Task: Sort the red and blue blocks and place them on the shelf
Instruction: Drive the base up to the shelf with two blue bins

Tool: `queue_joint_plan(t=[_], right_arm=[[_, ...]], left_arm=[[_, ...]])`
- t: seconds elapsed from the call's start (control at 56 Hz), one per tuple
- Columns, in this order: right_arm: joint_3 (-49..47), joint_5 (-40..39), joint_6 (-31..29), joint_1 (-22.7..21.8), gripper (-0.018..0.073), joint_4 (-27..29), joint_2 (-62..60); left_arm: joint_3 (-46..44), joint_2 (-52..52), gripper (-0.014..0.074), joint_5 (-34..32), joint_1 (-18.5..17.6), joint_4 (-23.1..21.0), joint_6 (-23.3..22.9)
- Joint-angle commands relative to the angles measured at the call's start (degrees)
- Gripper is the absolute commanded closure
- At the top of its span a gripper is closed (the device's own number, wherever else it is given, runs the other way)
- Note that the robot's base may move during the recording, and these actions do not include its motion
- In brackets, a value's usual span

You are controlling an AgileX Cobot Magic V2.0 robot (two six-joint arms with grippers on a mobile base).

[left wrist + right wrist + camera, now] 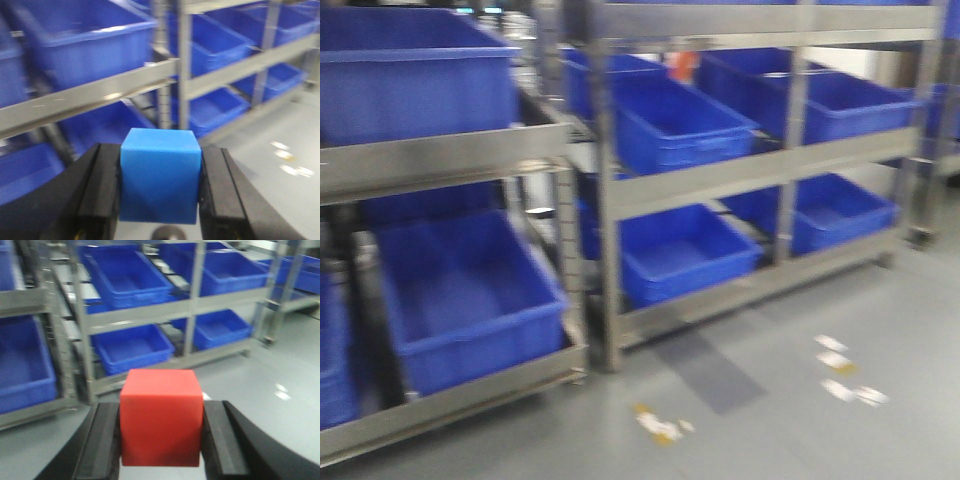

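Note:
My left gripper (160, 187) is shut on the blue block (160, 175), which sits squarely between its black fingers (102, 190). My right gripper (161, 432) is shut on the red block (161, 417), held the same way. Both blocks are in the air in front of the stainless-steel shelf (740, 175), whose long metal ledges show in the left wrist view (90, 97) and the right wrist view (145, 315). Neither gripper shows in the front view. All views are blurred by motion.
Large blue plastic crates (665, 125) sit on the shelf tiers, others at the left (465, 290). Grey floor (770, 400) in front of the racks bears scraps of worn tape (660, 427). Upright steel posts (603, 200) divide the racks.

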Motion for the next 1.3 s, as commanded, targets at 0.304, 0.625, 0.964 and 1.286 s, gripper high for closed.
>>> queue_joint_plan(t=[0.304, 0.625, 0.964, 1.286], right_arm=[[-1.71, -5.02, -0.47, -0.25, 0.0176, 0.08, 0.19], [-1.71, -5.02, -0.47, -0.25, 0.0176, 0.08, 0.19], [-1.71, -5.02, -0.47, -0.25, 0.0176, 0.08, 0.19], [-1.71, -5.02, -0.47, -0.25, 0.0176, 0.08, 0.19]], left_arm=[[-1.77, 0.24, 0.0341, -5.09, 0.13, 0.03, -0.21], [-1.77, 0.24, 0.0341, -5.09, 0.13, 0.03, -0.21], [-1.77, 0.24, 0.0341, -5.09, 0.13, 0.03, -0.21], [-1.77, 0.24, 0.0341, -5.09, 0.13, 0.03, -0.21]])
